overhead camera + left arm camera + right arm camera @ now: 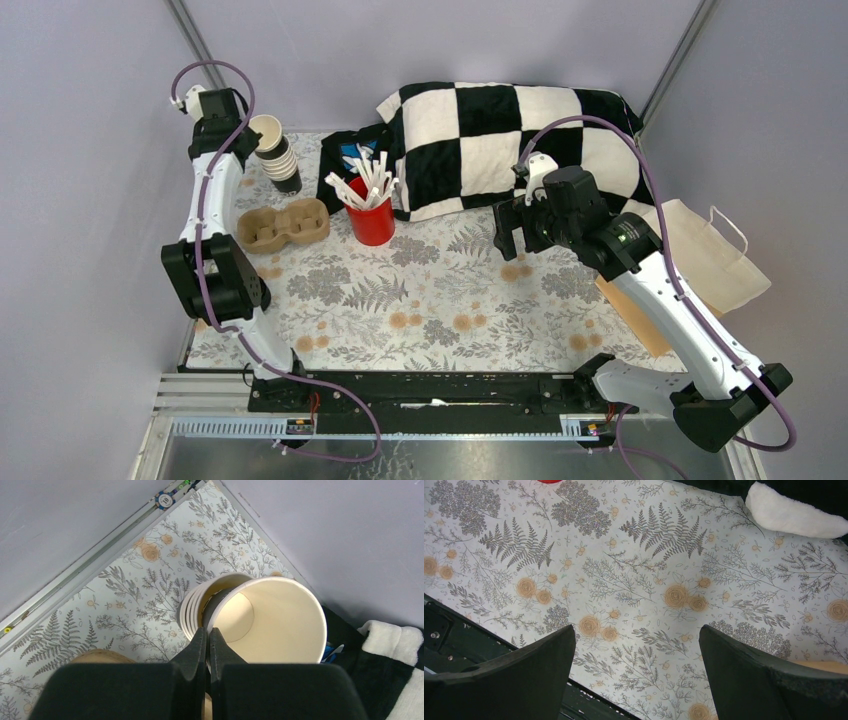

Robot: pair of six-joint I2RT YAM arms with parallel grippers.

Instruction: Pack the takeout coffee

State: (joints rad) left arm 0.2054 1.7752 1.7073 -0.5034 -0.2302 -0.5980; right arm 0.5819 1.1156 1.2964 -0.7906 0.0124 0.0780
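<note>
1. Our left gripper [207, 631] has its fingers pressed together on the near rim of the dark-walled paper cup [270, 617], pinching its wall.
2. The cup hangs tilted, mouth open, at the far left corner of the table [440, 300], right over the stack of pale cups [192, 612]. We cannot tell whether its base sits inside the stack.
3. Nearer along the left edge lies the brown cup carrier [283, 225], with the red cup of white sticks [371, 218] just beside it.
4. Our right gripper [636, 630] hovers over the table's right half, fingers spread wide.
5. A white paper bag [712, 258] lies at the right edge, and a checkered cushion [500, 140] lies along the far edge.
</note>
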